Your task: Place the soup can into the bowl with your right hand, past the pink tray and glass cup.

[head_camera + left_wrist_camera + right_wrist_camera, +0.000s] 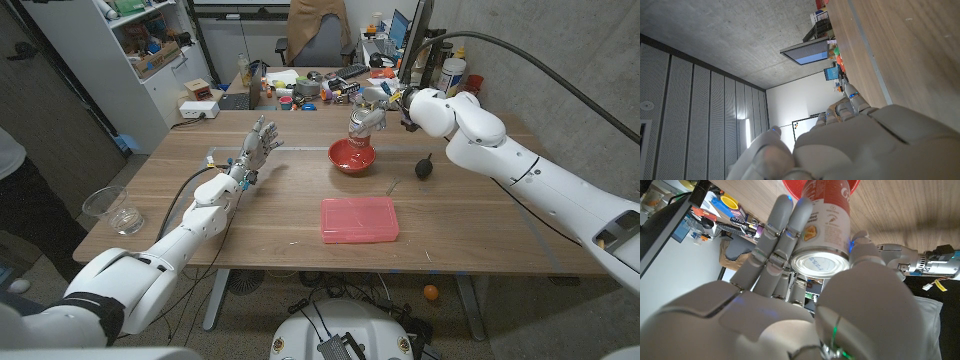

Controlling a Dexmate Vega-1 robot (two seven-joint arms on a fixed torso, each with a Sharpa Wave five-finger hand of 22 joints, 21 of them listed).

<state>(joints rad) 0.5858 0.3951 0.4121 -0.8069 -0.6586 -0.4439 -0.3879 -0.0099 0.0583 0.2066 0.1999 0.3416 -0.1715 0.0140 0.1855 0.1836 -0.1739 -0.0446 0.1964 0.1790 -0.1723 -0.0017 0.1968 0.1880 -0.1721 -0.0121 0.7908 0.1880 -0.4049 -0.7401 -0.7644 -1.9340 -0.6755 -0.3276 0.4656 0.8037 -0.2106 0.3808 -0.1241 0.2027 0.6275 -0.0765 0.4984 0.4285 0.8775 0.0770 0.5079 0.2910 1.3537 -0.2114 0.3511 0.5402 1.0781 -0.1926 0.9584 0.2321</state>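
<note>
My right hand [383, 100] grips the soup can [364, 123], a red and white tin, and holds it just above the red bowl [351, 158] at the table's far middle. In the right wrist view the soup can [827, 227] sits between my fingers [782, 232] and thumb, its silver end facing the camera, with the bowl's red rim [790, 189] beyond it. The pink tray [359, 219] lies nearer the front of the table. The glass cup [115, 209] stands at the table's left edge. My left hand [256, 146] is raised over the left half, fingers spread, holding nothing.
A small dark round object [424, 167] sits on the table right of the bowl. The far edge is crowded with clutter [320, 88], and a chair stands behind it. A person [25, 210] is at the left edge of the picture. Cables [190, 185] run along my left arm.
</note>
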